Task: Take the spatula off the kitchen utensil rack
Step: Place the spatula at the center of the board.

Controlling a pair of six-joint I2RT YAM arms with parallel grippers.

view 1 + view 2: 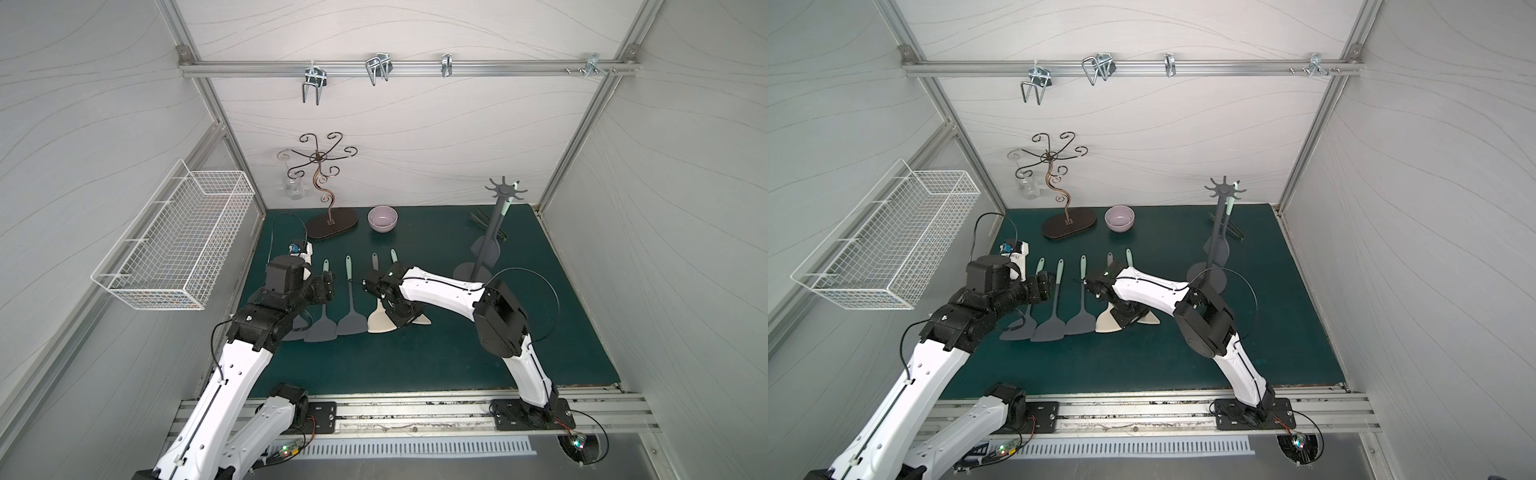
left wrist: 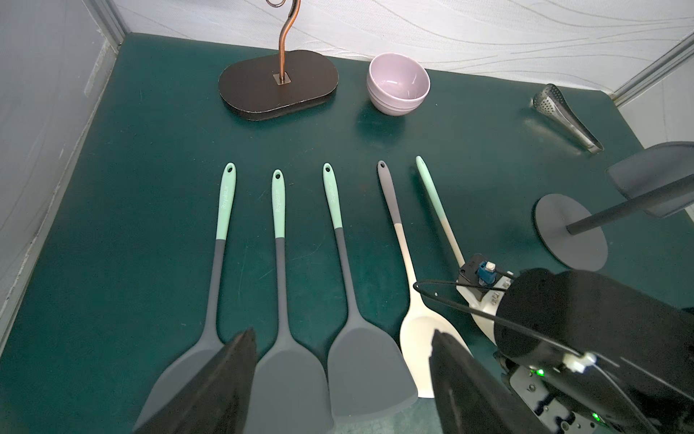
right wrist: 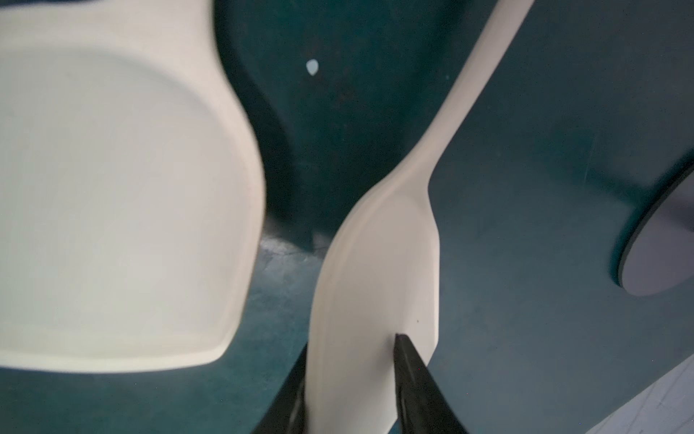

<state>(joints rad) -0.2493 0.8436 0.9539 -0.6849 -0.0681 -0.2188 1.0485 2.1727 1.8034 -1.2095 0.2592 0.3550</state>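
The dark grey kitchen utensil rack (image 1: 494, 224) (image 1: 1217, 232) stands at the back right, and its round base (image 2: 571, 233) shows in the left wrist view. One spatula (image 1: 486, 251) (image 1: 1217, 251) with a grey blade (image 2: 653, 180) and a mint handle hangs from its crown. Several other spatulas lie in a row on the green mat (image 1: 415, 357). My right gripper (image 1: 405, 318) (image 3: 353, 342) points down at the rightmost cream spatula (image 3: 379, 263), its jaws parted around the blade. My left gripper (image 1: 328, 282) (image 2: 343, 334) hovers open over the grey blades, holding nothing.
A brown scrolled-wire stand (image 1: 331, 224) with a hanging glass (image 1: 293, 187) and a lilac bowl (image 1: 382, 219) stand at the back. Metal tongs (image 2: 567, 116) lie behind the rack. A white wire basket (image 1: 174, 241) hangs on the left wall. Metal hooks (image 1: 311, 85) line the rear rail.
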